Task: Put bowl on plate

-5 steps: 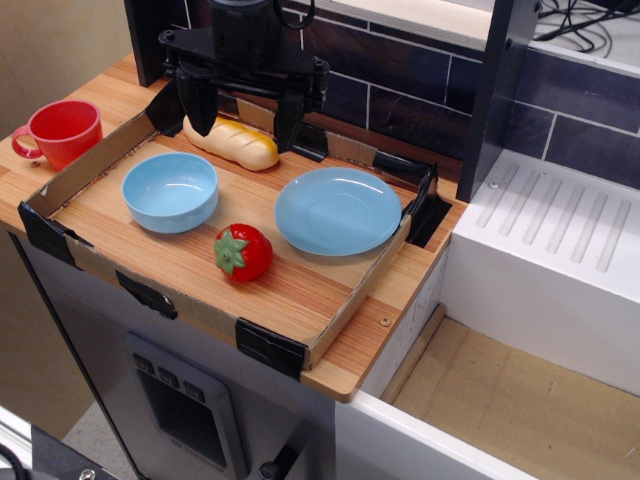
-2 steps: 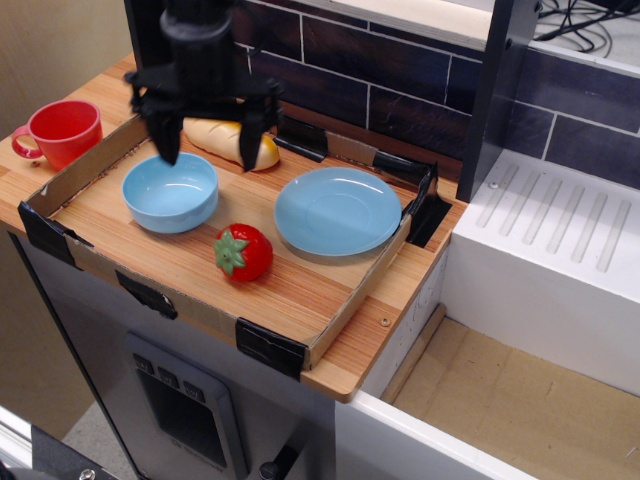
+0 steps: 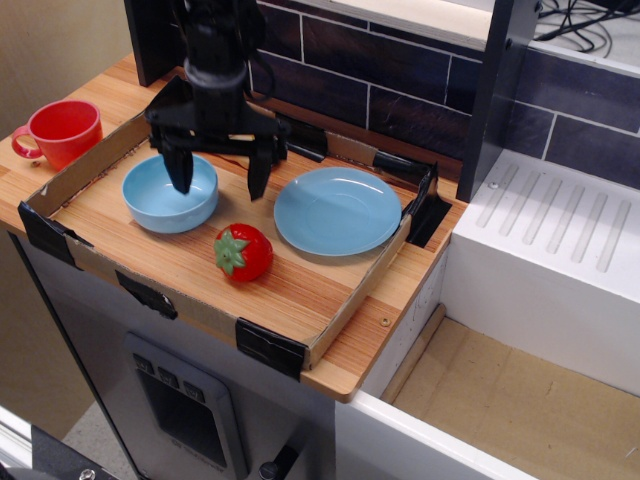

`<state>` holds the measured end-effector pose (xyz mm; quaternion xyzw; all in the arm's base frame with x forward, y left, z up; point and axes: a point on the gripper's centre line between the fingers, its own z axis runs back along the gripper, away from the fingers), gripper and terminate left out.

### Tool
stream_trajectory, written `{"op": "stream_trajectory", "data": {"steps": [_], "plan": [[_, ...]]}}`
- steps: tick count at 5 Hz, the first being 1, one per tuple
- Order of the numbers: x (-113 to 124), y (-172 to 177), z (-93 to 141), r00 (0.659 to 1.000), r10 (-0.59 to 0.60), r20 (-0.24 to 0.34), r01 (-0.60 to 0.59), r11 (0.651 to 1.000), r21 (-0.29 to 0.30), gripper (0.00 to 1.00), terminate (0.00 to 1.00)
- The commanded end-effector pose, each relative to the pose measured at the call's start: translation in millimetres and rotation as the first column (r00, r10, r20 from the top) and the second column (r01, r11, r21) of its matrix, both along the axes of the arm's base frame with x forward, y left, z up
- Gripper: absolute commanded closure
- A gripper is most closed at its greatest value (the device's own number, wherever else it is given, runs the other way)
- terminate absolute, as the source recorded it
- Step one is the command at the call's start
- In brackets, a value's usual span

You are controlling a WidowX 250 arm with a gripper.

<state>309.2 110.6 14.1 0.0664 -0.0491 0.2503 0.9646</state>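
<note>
The light-blue bowl (image 3: pixel 165 197) sits at the left of the cardboard-edged tray (image 3: pixel 345 300). The flat light-blue plate (image 3: pixel 337 210) lies to its right on the tray. My black gripper (image 3: pixel 219 176) is open and hangs low over the bowl's right rim. One finger (image 3: pixel 181 168) reaches inside the bowl and the other finger (image 3: pixel 258 172) is outside it, between bowl and plate. The rim's back part is partly hidden behind the gripper.
A red strawberry-shaped toy (image 3: pixel 242 251) lies in front, between bowl and plate. A red handled cup (image 3: pixel 62 131) stands left of the tray. The bread roll is hidden behind the gripper. A dark brick wall runs behind, and a white sink unit (image 3: pixel 560 250) is at right.
My gripper has moved left from above the bread roll and come down over the bowl's right rim. Bowl, plate and toy have not moved.
</note>
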Motion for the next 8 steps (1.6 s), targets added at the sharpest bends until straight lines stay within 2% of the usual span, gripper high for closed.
{"op": "stream_trajectory", "data": {"steps": [1,2,3,4,5,6,7,8], "plan": [[4,3,6,0.997,0.006,0.073,-0.007,1.000,0.014,1.00,0.00],[6,6,10,0.996,0.022,0.082,-0.021,1.000,-0.014,1.00,0.00],[6,7,12,0.996,0.023,0.081,-0.023,1.000,-0.009,1.00,0.00],[8,2,30,0.995,0.020,0.102,-0.019,1.000,-0.014,1.00,0.00],[12,-16,43,0.992,-0.014,0.127,0.015,1.000,-0.007,1.00,0.00],[22,-39,47,0.993,-0.044,0.113,0.045,0.999,-0.005,1.00,0.00],[31,-68,48,0.993,-0.072,0.096,0.075,0.997,-0.029,1.00,0.00],[41,-89,46,0.991,-0.085,0.105,0.090,0.995,-0.039,1.00,0.00]]}}
